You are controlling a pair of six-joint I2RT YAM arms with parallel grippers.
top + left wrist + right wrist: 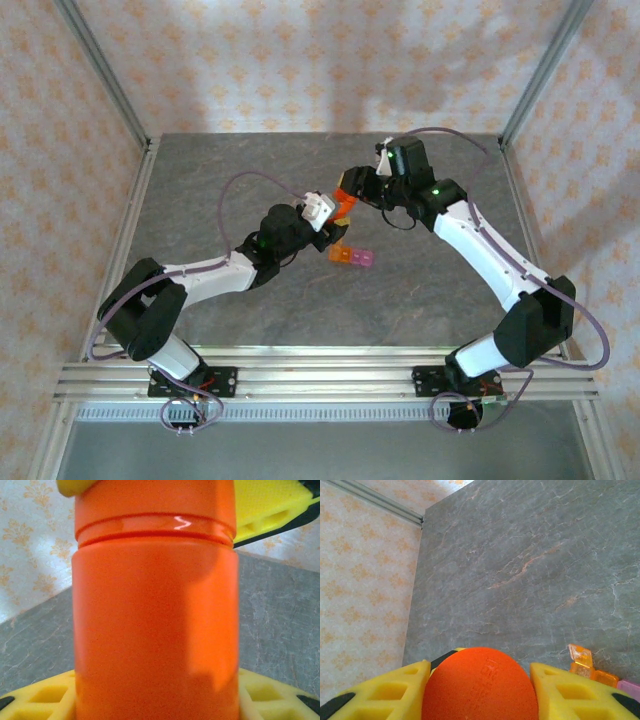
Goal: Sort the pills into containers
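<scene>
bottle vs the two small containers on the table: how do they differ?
Shape: the bottle is a tall cylinder; the containers are small and boxy.
Pose: the bottle sits in the left gripper, its cap between the fingers of the right gripper; the containers lie free on the table.
Finish: the bottle looks opaque orange; the containers are translucent, one orange, one pink.
Shared: plastic, orange tones.

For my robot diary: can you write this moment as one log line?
left gripper: holds bottle | right gripper: grips cap | containers: on table
</scene>
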